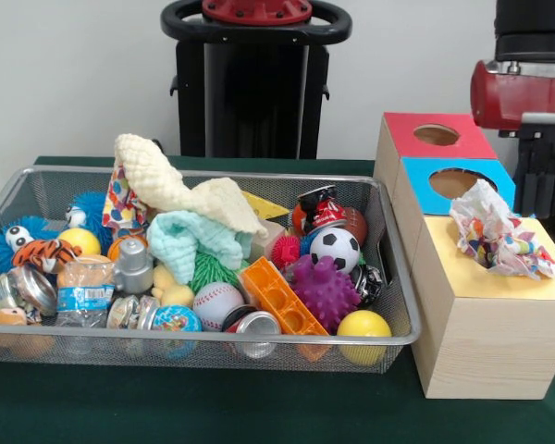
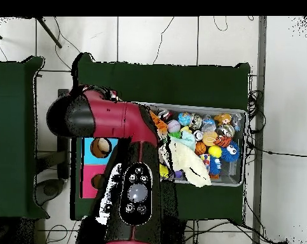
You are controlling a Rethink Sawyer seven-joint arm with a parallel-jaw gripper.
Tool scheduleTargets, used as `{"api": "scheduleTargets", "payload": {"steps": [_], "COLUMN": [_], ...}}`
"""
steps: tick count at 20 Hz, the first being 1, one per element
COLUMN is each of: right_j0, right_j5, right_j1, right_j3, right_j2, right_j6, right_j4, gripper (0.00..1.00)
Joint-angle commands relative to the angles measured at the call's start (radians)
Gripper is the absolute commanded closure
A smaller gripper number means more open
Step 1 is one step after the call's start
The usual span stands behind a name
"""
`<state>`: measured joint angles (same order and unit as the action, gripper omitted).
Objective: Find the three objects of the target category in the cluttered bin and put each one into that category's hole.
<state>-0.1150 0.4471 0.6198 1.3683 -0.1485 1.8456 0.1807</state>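
The wire mesh bin (image 1: 213, 339) is full of toys, balls and cloths; it also shows in the overhead view (image 2: 244, 149). One spotted white cloth (image 1: 496, 236) lies crumpled on the yellow-faced wooden box (image 1: 486, 328), covering its hole. Another spotted cloth (image 1: 121, 201) hangs at the bin's back left, partly under the cream knitted cloth (image 1: 171, 183). The gripper (image 1: 539, 180) hangs at the far right, just beyond the cloth on the box; its tips are in view. In the overhead view the arm (image 2: 111, 121) covers the yellow box.
The blue-faced box (image 1: 458, 176) and the red-faced box (image 1: 435, 137) stand in a row behind the yellow one, right of the bin. A mint fluffy cloth (image 1: 190, 239), an orange block (image 1: 279, 298), balls and cans fill the bin. The robot pedestal (image 1: 254, 83) stands behind.
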Motion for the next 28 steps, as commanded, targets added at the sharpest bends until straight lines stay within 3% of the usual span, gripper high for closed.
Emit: {"api": "scheduleTargets", "payload": {"steps": [1, 13, 17, 28], "right_j0": [-0.015, 0.013, -0.004, 0.010], "right_j5": [0.002, -0.090, -0.081, -0.089], "right_j1": [-0.030, -0.113, -0.158, -0.178], "right_j3": [-0.046, -0.068, -0.105, -0.110], "right_j2": [0.010, 0.031, -0.037, -0.022], "right_j6": [0.164, 0.152, 0.158, 0.129], "right_j4": [-0.008, -0.017, -0.039, -0.025], "gripper": [1.00, 1.00, 1.00, 1.00]}}
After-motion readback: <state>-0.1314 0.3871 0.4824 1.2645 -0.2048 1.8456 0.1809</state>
